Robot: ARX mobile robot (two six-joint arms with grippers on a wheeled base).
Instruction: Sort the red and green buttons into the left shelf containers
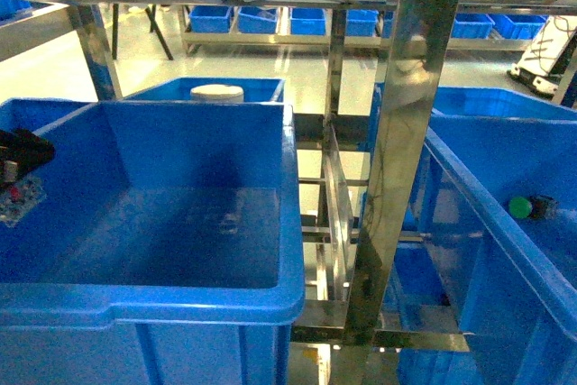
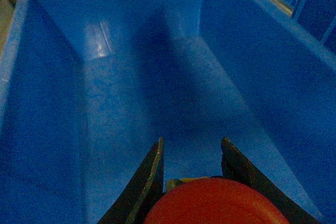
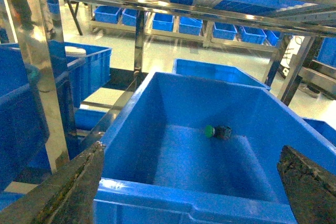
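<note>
Left pincer (image 2: pixel 191 174): dark, tapered fingers clenched on the red button (image 2: pixel 215 203), whose smooth, domed mushroom cap fills the lower centre of the left wrist frame. It hangs over the left blue bin (image 1: pixel 180 299), a deep rectangular plastic container with glossy walls, a scuffed floor and a thick rolled rim.

Right pincer (image 3: pixel 191 182): released, its worn, rough-edged fingers spread wide at the lower corners of the right wrist frame, above the right blue bin (image 3: pixel 157 192).

Green button (image 3: pixel 210 131): round green cap on a dark body, lying on its side on that bin's floor.

Shelf post (image 1: pixel 406 132): polished metal upright between the bins. No legible markings.
</note>
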